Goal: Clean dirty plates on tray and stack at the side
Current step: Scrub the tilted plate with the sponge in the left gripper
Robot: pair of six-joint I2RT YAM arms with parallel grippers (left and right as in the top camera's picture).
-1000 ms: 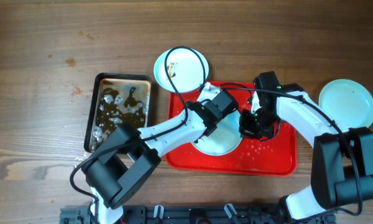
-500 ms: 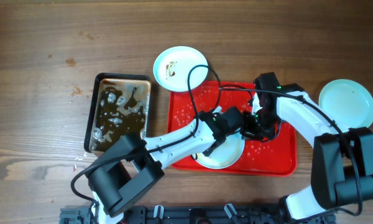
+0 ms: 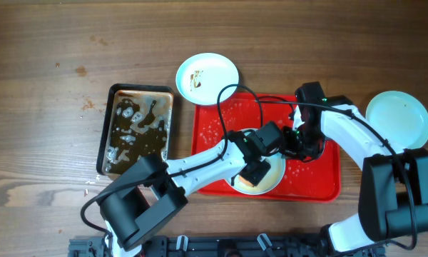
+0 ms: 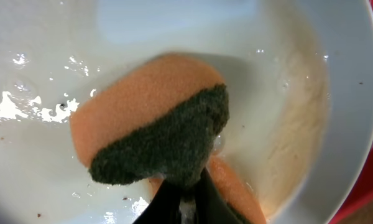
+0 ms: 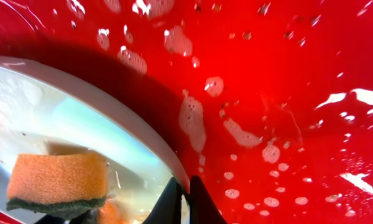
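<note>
Progress, as I judge it, stood about midway. The middle plate (image 3: 274,173) lay on the red tray (image 3: 321,182), toward its front edge, and you were scrubbing it. Its smooth white bowl was wet, with beads of water and a pale soapy film toward the rim. I saw no brown marks on the part in view.

Your left gripper (image 4: 185,190) was pinched tight on a sponge (image 4: 146,115), soft orange foam with a coarse dark green scouring face, and held it down against the plate's floor. Your right gripper (image 5: 185,193) had its fingers clamped on the plate's thin rim at the right side, which I take as steadying it.

The smeared plate (image 3: 207,73) remained to be cleaned. It sat at the tray's far left corner, touching or overlapping it; I could not tell which. It carried small brown smears left of centre. The clean plate (image 3: 397,118), round, shallow and pale blue, lay alone to the right of the tray, apart from it, and showed no marks. Nothing was stacked on it yet.

The tray was glossy red plastic with rounded corners and a low rim, speckled with white suds. Left of it stood a dark pan (image 3: 137,130), rectangular metal, holding brownish liquid. All of this rested on the brown wood-grain worktop (image 3: 43,57).
</note>
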